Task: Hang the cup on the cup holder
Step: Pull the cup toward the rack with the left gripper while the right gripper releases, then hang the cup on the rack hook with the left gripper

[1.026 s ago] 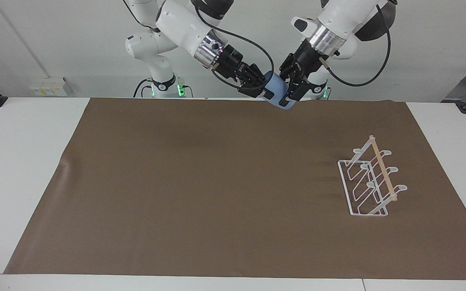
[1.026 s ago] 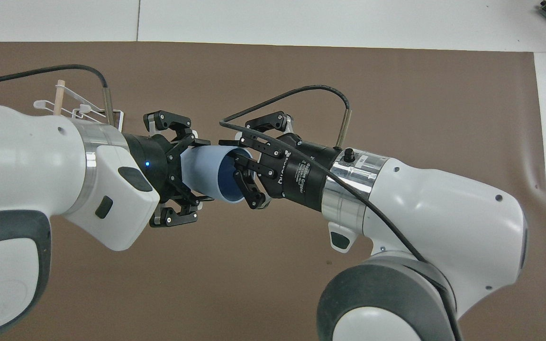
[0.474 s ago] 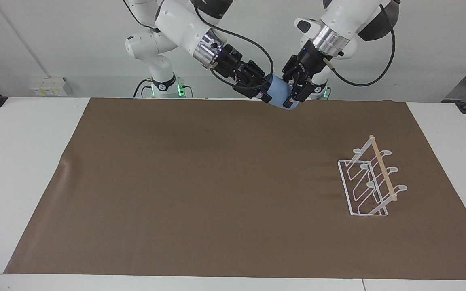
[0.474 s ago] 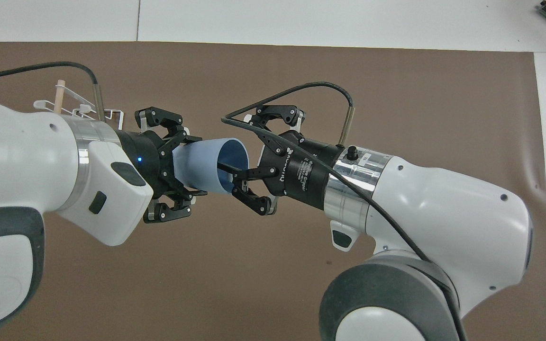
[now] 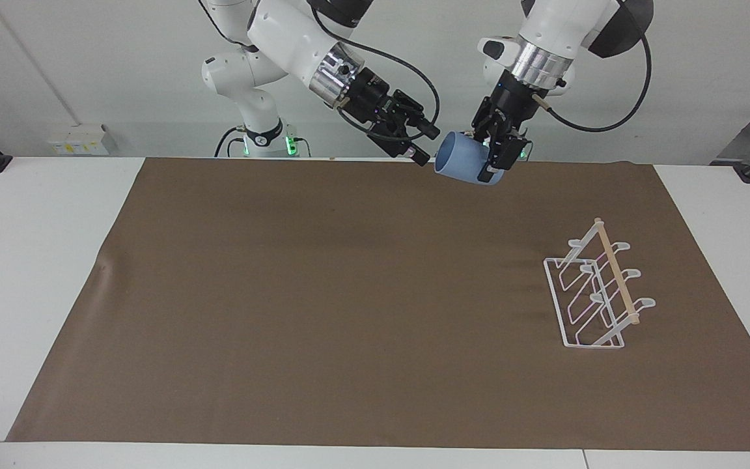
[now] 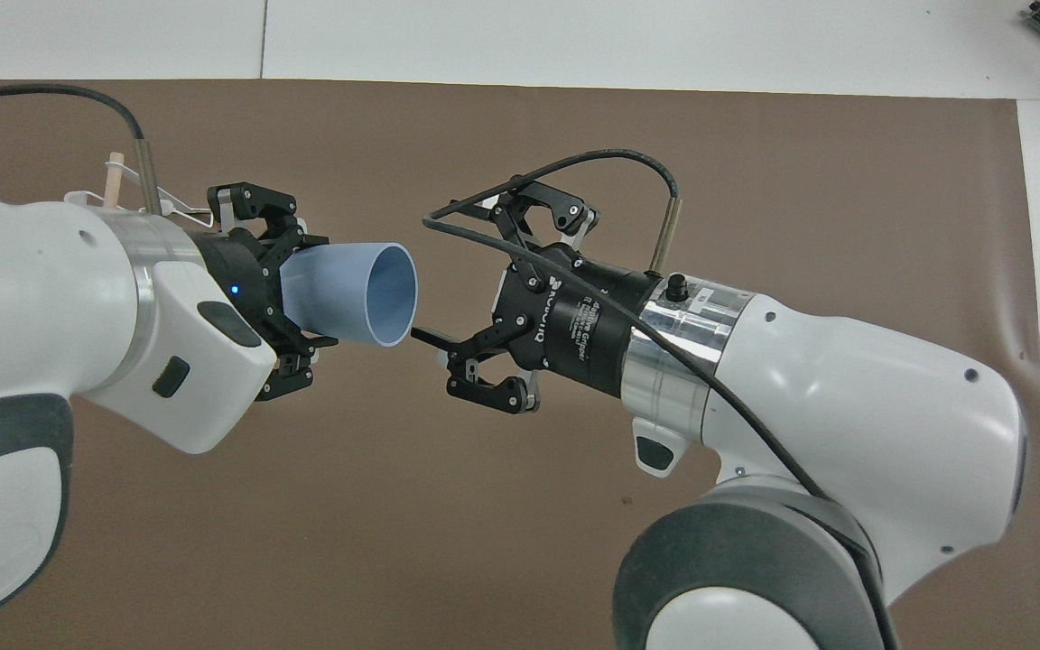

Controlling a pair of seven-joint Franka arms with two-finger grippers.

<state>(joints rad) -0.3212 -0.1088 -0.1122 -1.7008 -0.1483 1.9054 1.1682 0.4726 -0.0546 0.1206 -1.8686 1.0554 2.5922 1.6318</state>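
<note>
left hand grips cup base; right hand open, apart; cup holder mostly hidden overhead

Robot lab for sure, not home or kitchen. Two white arms bolted at desk edge, green status lights at bases, cables looped everywhere. Brown mat spread over desk, plain white wall, camera stands clamped at corners, socket strip on wall.

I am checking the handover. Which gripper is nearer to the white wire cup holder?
Left. The left gripper holds the light-blue plastic cup in the air toward the cup holder's end; the right gripper, open, is toward the table's middle.
</note>
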